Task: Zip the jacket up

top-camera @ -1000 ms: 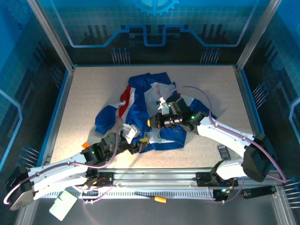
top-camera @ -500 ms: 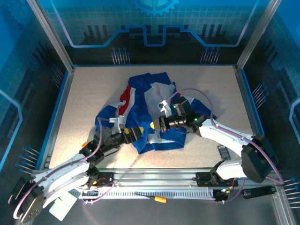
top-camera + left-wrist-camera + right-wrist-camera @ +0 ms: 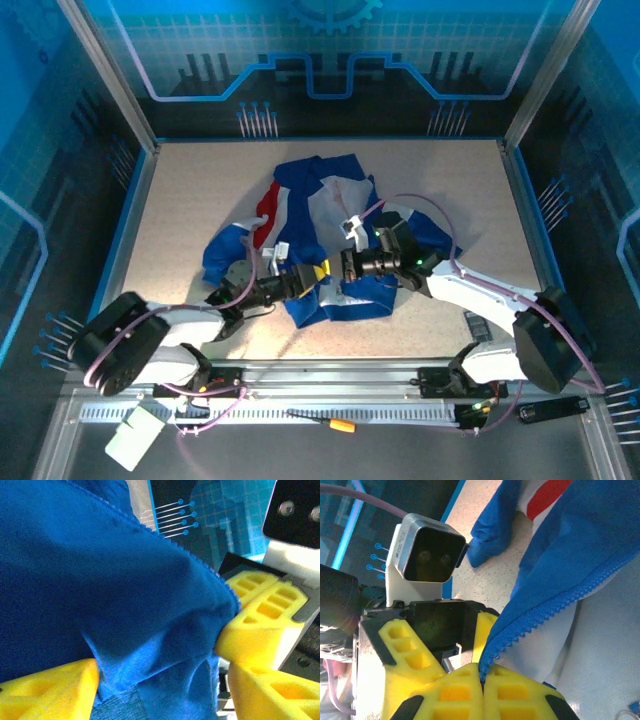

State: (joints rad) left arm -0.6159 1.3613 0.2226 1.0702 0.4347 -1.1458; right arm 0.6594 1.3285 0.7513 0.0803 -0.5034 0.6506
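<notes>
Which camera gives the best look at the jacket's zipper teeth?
The right wrist view: the zipper teeth run close and sharp. The left wrist view shows a short toothed edge; from above they are too small to see.

Lying at six o'clock on the slotted rail (image 3: 400, 411) — yellow-handled screwdriver (image 3: 325, 420); at seven, pale green card (image 3: 135, 437); at four, small dark piece (image 3: 475, 322) on the speckled tabletop (image 3: 180, 200).

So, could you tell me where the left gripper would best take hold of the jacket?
Probably the toothed zipper edge of the jacket, beside where the right gripper pinches it, with the left gripper coming from its own side. The pinch holds that edge out as a thin, straight ridge its fingers can straddle.
</notes>
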